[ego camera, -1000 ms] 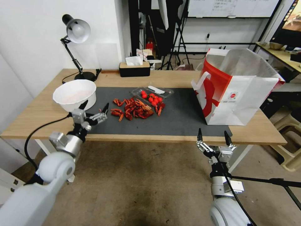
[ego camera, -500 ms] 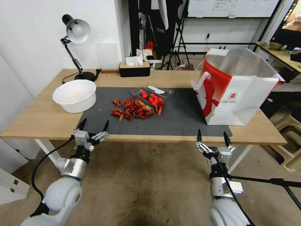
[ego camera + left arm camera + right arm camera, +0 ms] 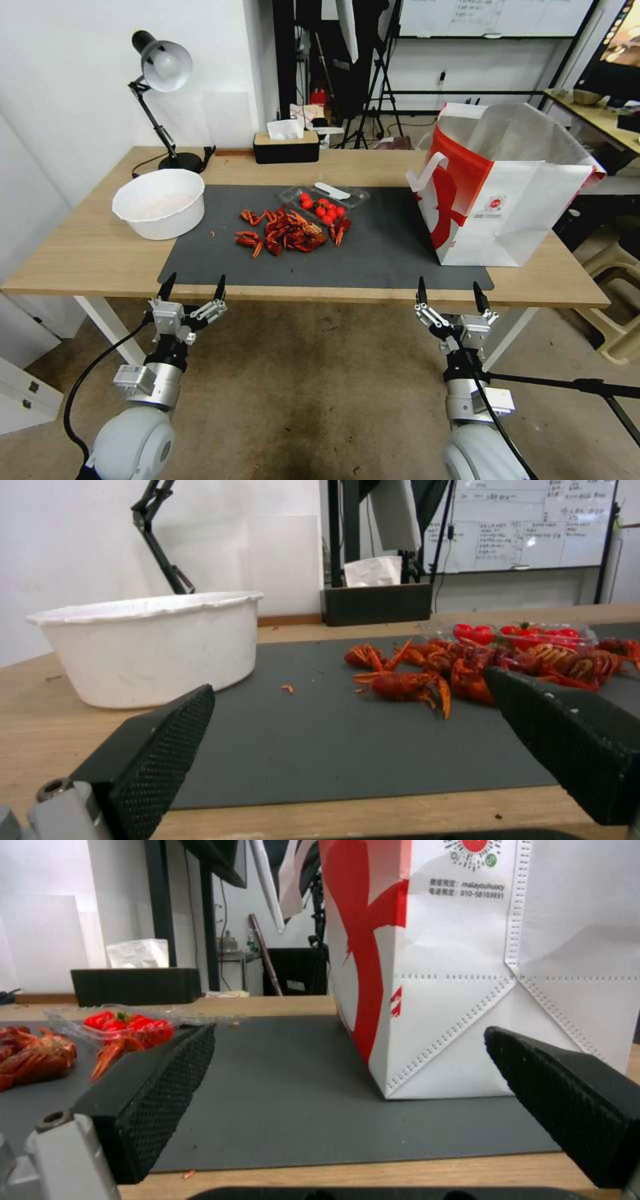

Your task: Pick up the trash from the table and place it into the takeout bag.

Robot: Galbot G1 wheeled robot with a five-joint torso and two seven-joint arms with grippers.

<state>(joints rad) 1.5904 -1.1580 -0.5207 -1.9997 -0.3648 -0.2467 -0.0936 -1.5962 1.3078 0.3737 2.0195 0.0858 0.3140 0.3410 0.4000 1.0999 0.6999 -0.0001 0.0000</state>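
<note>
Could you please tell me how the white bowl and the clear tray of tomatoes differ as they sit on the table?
The white bowl is round, deep and opaque; the clear tray is shallow and see-through. The bowl straddles the dark mat's left edge; the tray lies wholly on the mat. The bowl's inside looks nearly empty; the tray holds red tomatoes. Both sit open.

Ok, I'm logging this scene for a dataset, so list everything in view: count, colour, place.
table: one, light wood, across the view.
mat: one, dark grey, mid-table.
bowl: one, white, open, at the mat's left edge.
crayfish shells: a pile, red, mid-mat.
tray of tomatoes: one, clear with red fruit, behind the shells.
takeout bag: one, white and red, upright, right end.
tissue box: one, black, back edge.
desk lamp: one, black, back left.
left gripper: jaws open, empty, before the front edge.
right gripper: jaws open, empty, before the front edge.
</note>
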